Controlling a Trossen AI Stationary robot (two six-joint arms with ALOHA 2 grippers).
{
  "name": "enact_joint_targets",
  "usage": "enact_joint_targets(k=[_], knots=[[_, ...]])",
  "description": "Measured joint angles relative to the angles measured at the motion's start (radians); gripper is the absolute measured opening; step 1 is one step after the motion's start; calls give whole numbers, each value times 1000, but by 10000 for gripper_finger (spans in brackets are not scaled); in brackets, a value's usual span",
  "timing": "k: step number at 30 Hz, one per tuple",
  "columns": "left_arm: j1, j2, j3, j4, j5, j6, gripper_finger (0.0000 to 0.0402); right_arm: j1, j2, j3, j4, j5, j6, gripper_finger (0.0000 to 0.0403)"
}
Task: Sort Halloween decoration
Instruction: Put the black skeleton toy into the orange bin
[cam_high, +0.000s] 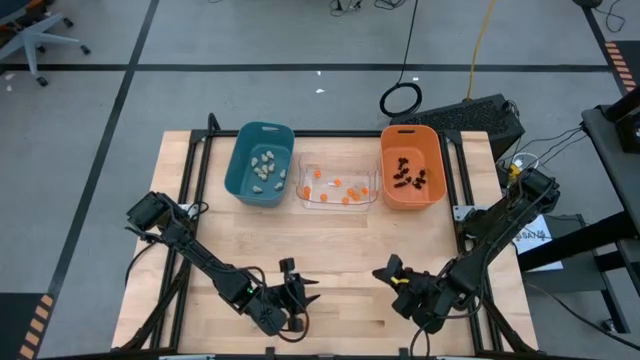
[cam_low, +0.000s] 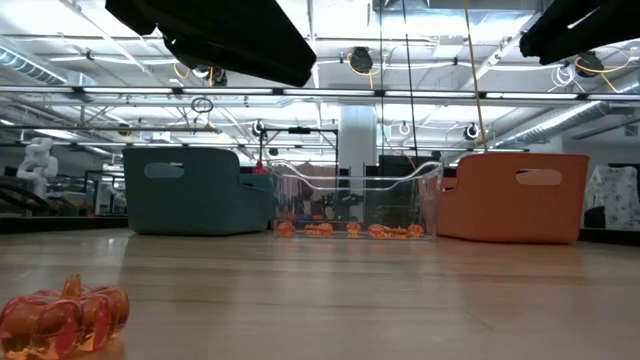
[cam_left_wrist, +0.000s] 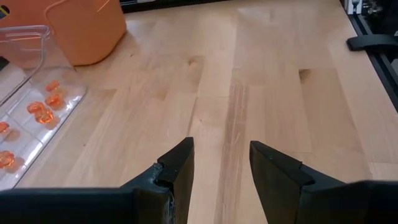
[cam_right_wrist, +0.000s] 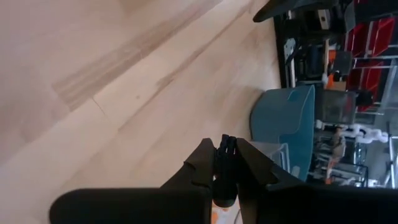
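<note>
Nearly bare table (cam_high: 340, 250) before three bins (cam_high: 338, 182), seemingly unobstructed.

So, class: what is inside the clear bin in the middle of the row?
The clear bin holds several small orange trinkets scattered over its floor. No black or pale pieces show in it. From table height, its wall glare hides part of the floor.

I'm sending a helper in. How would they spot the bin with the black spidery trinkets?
Look along the far edge of the wooden table, where three bins stand in a row. It is the orange bin at the right end, beside the clear bin; only it holds black spidery trinkets.
</note>
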Motion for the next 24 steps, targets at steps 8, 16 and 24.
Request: enact_joint_targets(k=[8, 16, 24], knots=[[1, 0, 0, 0, 0, 0, 154, 0, 0, 0, 4, 1, 20, 17], [3, 0, 0, 0, 0, -2, 154, 0, 0, 0, 19, -2, 354, 17], [6, 0, 0, 4, 0, -3, 154, 0, 0, 0, 19, -4, 640, 20]])
